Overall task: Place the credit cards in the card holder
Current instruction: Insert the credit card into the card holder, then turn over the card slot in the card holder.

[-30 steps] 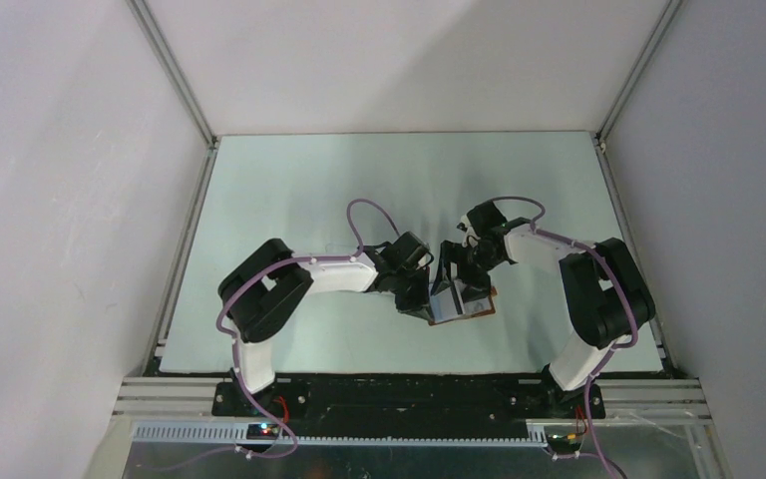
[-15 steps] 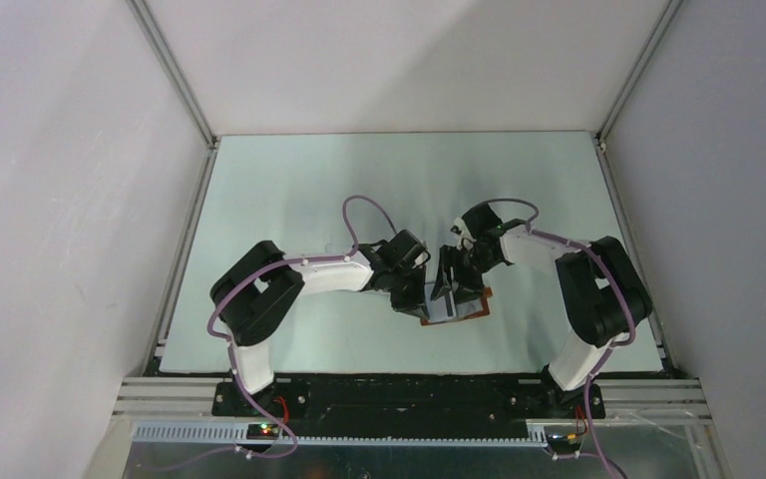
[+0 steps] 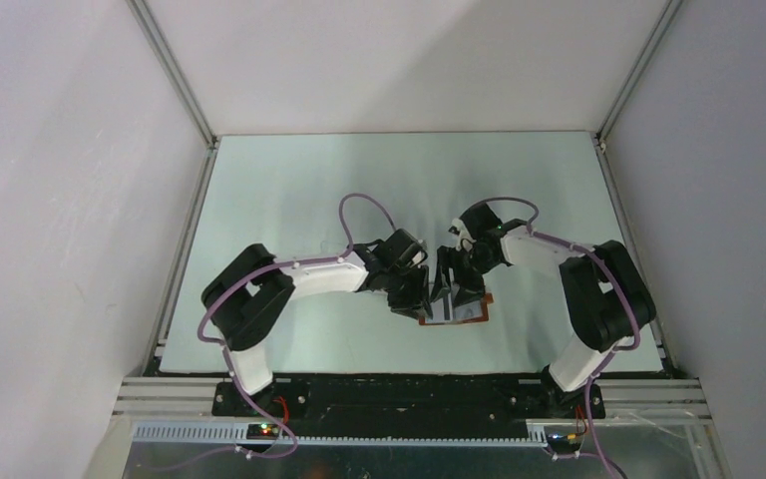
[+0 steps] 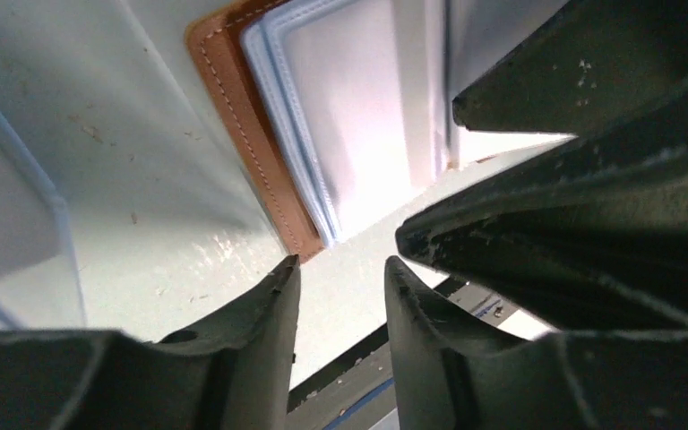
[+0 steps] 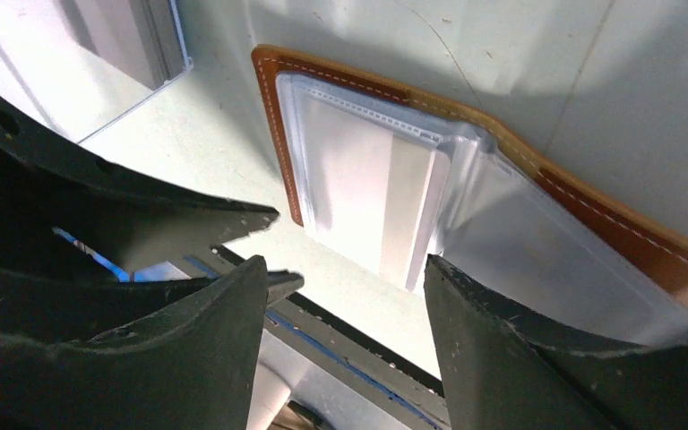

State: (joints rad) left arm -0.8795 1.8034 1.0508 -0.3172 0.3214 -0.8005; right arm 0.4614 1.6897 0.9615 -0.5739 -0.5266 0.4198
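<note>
**One card looks seated; both grippers empty over the open holder**

The holder [image 3: 456, 310] lies open and flat on the table [image 3: 289, 190], near the front edge and between the two arms. In the right wrist view a pale card [image 5: 367, 197] with a greyish stripe sits inside a clear pocket on one half. It looks nearly fully in, so that insertion seems done or very close to it.

The left gripper [image 4: 339, 269] hovers just off the holder's brown corner. Its fingers are slightly parted with nothing between them. The right gripper [image 5: 345, 269] hangs over the holder with its fingers spread wider, also empty.

What is left is harder to judge. No loose card can be made out on the table from above, and how many cards the pockets hold cannot be told. If any remain, they have yet to be picked up and slid in.
</note>
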